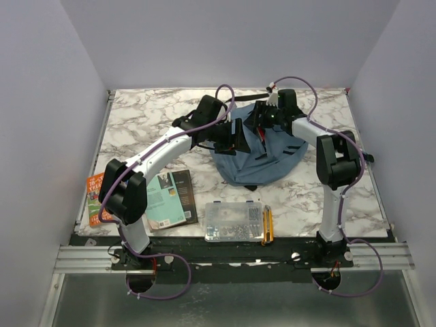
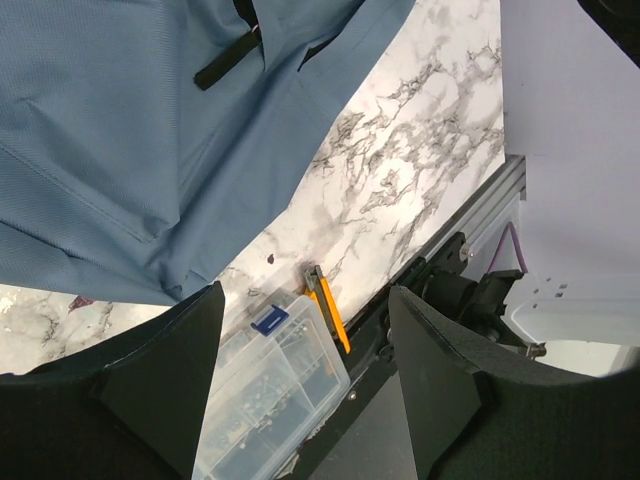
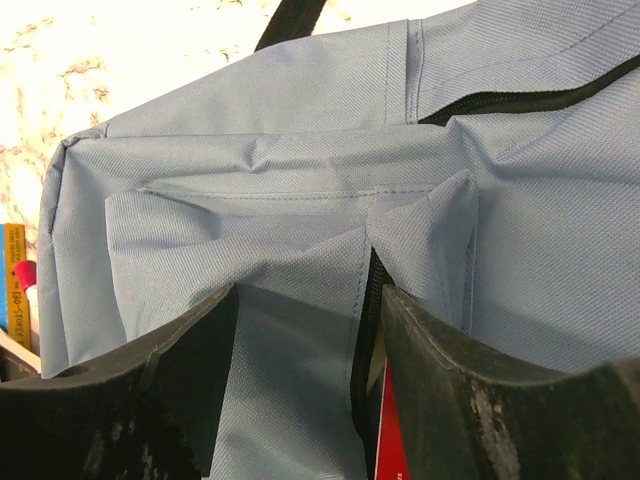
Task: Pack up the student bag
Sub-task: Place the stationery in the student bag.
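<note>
The student bag (image 1: 266, 160) is a blue-grey fabric backpack lying flat at the table's middle back. My left gripper (image 1: 237, 138) hovers over its left part. In the left wrist view this gripper (image 2: 305, 295) is open and empty, with the bag (image 2: 120, 130) at the upper left. My right gripper (image 1: 262, 121) is at the bag's far edge. In the right wrist view it (image 3: 310, 295) is open, and slack bag fabric (image 3: 300, 170) lies between the fingers beside a parted black zip. A red flat item (image 3: 388, 430) shows inside the zip opening.
A clear plastic compartment box (image 1: 233, 221) (image 2: 270, 390) and an orange utility knife (image 1: 267, 225) (image 2: 330, 310) lie near the front edge. A teal book (image 1: 170, 197) and an orange book (image 1: 95, 197) lie at the front left. Walls enclose the marble table (image 1: 150, 116).
</note>
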Tool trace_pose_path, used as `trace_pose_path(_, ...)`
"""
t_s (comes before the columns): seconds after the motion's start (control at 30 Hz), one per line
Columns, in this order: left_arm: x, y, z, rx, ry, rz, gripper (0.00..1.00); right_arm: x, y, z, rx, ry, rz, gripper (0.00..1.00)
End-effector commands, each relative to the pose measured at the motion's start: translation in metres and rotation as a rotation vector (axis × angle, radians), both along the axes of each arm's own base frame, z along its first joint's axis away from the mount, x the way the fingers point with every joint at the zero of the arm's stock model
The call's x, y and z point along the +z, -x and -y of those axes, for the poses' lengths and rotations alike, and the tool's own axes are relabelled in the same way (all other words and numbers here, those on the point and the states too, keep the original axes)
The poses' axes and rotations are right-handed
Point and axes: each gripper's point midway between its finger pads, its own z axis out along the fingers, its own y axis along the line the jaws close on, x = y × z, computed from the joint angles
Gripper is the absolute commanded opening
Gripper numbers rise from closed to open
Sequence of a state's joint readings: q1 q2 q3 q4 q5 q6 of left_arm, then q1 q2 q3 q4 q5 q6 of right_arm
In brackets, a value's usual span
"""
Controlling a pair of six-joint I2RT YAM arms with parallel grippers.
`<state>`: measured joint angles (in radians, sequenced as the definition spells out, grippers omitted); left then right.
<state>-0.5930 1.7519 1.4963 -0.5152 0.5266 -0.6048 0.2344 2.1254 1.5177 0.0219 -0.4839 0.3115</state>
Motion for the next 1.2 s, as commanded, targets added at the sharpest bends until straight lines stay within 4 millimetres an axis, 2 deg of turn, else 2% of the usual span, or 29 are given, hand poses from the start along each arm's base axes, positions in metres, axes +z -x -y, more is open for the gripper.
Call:
trace_pose_path(0.0, -0.001, 0.007, 0.005, -0.031, 0.013, -0.011, 0.69, -0.001, 0.006, -0.009, 0.048, -0.044, -0.038, 0.62)
trace_pose_path(0.1, -0.001, 0.007, 0.005, -0.031, 0.014, -0.011, 0.69, 0.002, 0.011, -0.016, 0.077, -0.083, -0.057, 0.60)
trace_pose_path(0.2, 0.002, 0.007, 0.004, -0.029, 0.016, 0.000, 0.69, 0.004, 0.012, -0.022, 0.086, -0.126, -0.085, 0.51)
trace_pose_path(0.33, 0.004, 0.006, 0.002, -0.024, 0.013, 0.012, 0.69, 0.014, 0.016, -0.034, 0.111, -0.227, -0.134, 0.17)
trace_pose_path(0.37, 0.005, 0.006, 0.002, -0.024, 0.013, 0.015, 0.69, 0.019, 0.015, -0.035, 0.098, -0.243, -0.147, 0.05)
trace_pose_path(0.4, 0.007, 0.006, 0.002, -0.024, 0.012, 0.022, 0.69, 0.025, 0.015, -0.035, 0.086, -0.254, -0.165, 0.01)
trace_pose_path(0.5, 0.011, 0.004, -0.002, -0.015, 0.004, 0.046, 0.69, 0.063, 0.019, -0.035, 0.084, -0.330, -0.220, 0.01)
trace_pose_path(0.6, 0.019, 0.001, -0.010, 0.010, -0.004, 0.083, 0.69, 0.106, 0.024, -0.024, 0.022, -0.399, -0.232, 0.01)
trace_pose_path(0.63, 0.022, 0.000, -0.012, 0.016, -0.006, 0.097, 0.69, 0.117, 0.026, -0.020, -0.008, -0.425, -0.248, 0.00)
trace_pose_path(0.7, 0.025, -0.003, -0.015, 0.027, -0.010, 0.117, 0.69, 0.124, 0.029, -0.015, -0.070, -0.488, -0.292, 0.01)
trace_pose_path(0.87, 0.022, -0.002, -0.013, 0.023, -0.004, 0.093, 0.69, 0.098, 0.031, -0.011, -0.205, -0.603, -0.444, 0.01)
trace_pose_path(0.97, 0.019, 0.000, -0.012, 0.017, 0.001, 0.079, 0.69, 0.115, 0.037, -0.011, -0.247, -0.773, -0.444, 0.01)
trace_pose_path(1.03, 0.019, 0.001, -0.011, 0.007, 0.009, 0.074, 0.69, 0.106, 0.026, -0.006, -0.296, -0.699, -0.418, 0.01)
trace_pose_path(1.17, 0.030, 0.005, -0.001, -0.038, 0.066, 0.076, 0.64, 0.095, 0.024, -0.010, -0.217, -0.572, -0.406, 0.01)
